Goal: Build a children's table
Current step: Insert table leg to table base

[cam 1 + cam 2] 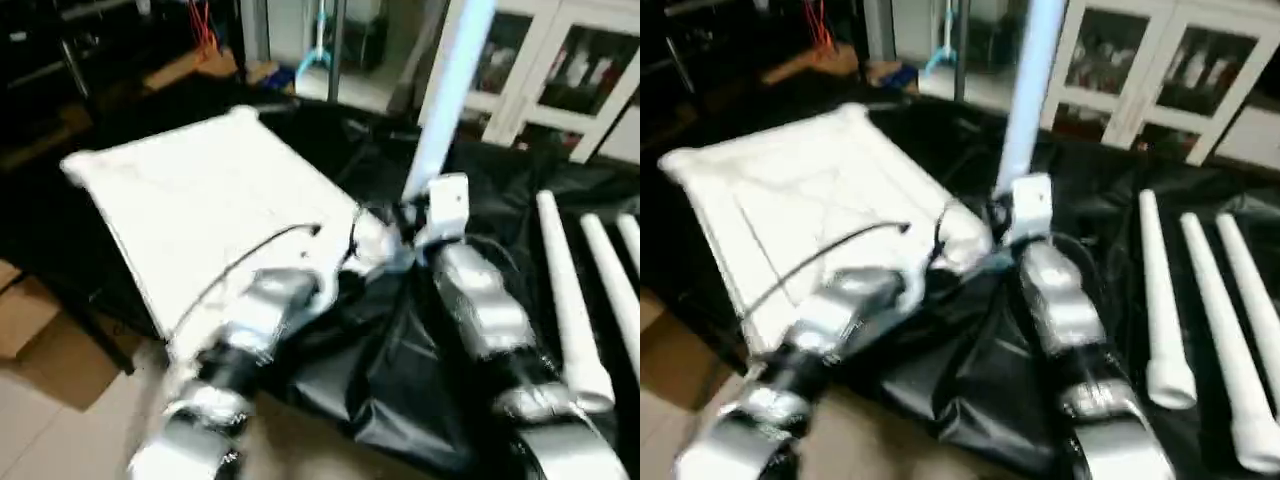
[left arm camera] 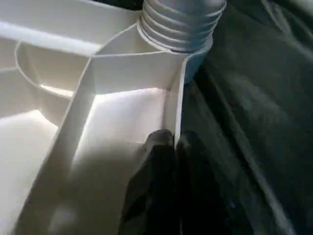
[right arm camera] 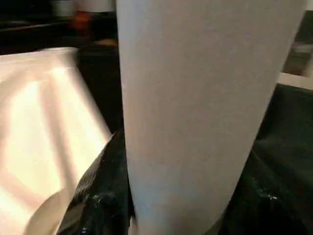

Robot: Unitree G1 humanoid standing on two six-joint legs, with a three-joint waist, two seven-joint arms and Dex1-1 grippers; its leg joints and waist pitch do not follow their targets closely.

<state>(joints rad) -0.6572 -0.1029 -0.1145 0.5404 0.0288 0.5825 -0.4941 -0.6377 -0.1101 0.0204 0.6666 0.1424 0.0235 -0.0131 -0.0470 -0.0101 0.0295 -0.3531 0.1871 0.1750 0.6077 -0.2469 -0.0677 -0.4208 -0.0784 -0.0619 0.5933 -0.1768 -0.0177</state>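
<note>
left wrist view: your left end effector (image 2: 168, 147) pinched on table top (image 1: 200, 200) rim beside corner socket.
right end effector (image 3: 171, 215): clamped around upright leg (image 1: 445, 100) there.
spare legs (image 1: 1160, 290): lying on worktop, your right.

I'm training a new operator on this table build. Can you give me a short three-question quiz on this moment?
1. True or false: the upright leg stands at a corner socket of the table top.
2. How many spare legs lie on the black sheet?
3. Which gripper holds the upright leg: A left gripper, B right gripper?

Key: 1 true; 2 three; 3 B.
</note>
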